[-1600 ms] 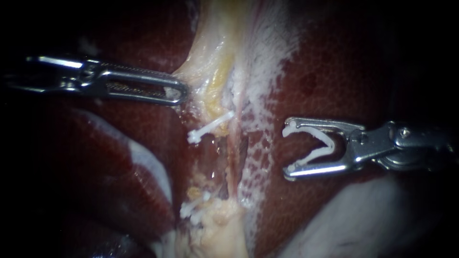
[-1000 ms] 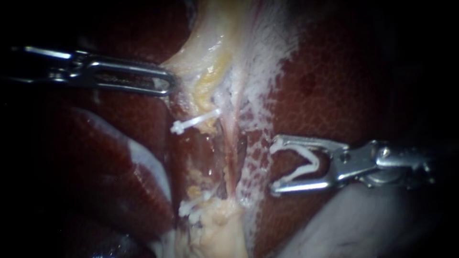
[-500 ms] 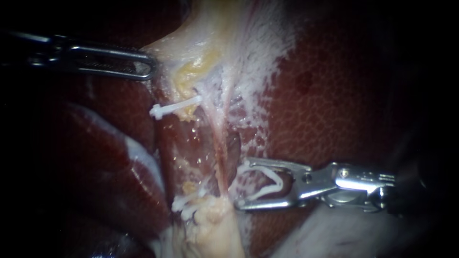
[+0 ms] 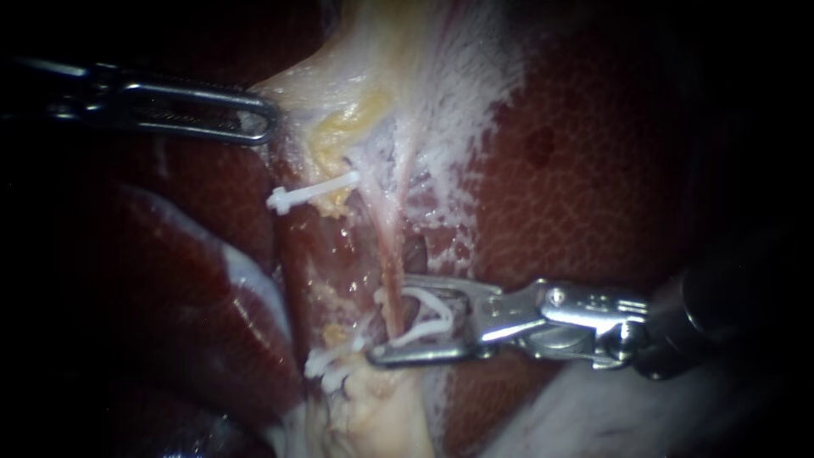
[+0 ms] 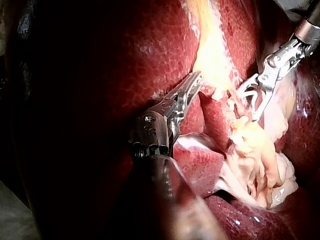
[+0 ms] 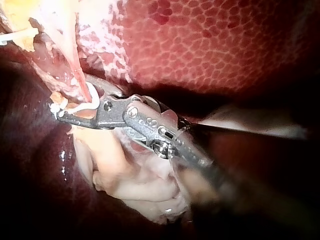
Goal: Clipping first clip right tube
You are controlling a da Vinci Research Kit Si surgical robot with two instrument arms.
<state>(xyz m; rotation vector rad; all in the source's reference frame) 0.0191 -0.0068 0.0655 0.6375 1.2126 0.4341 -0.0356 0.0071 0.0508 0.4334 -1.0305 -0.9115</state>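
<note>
Two instruments are engaged. Your left instrument (image 4: 259,120), a slim steel shaft with slotted jaws, has its jaws pressed together on the edge of the pale yellow fatty tissue (image 4: 339,127). It draws that tissue taut, well apart from the other instrument. Your right instrument (image 4: 386,321) carries an open V-shaped white plastic clip (image 4: 441,309) seated between its spread steel jaws, one leg against each jaw.

Step in hand: positioning the clip. The right tube (image 4: 392,263), a thin, wet, pink strand, runs between the right instrument's jaws inside the open clip, close to the tips rather than deep at the hinge. In the right wrist view the clip tips appear to reach just past the tube; tissue partly hides the far tip.

Next move:
1. Confirm that both clip tips clear the tube's far side and catch no other tissue.
2. Close the jaws steadily until the clip latches.
3. Do not slacken the left instrument's pull.

Surroundings:
- A closed white clip (image 4: 309,191), a thin stiff bar, sits beyond the upper jaw.
- More white clips (image 4: 331,365) lie just beside the lower jaw's tip; avoid them.
- Lumpy, soft cream tissue (image 4: 381,407) lies under the lower jaw.
- The dark red liver (image 4: 593,170), glossy and finely mottled, lies behind the jaws.
</note>
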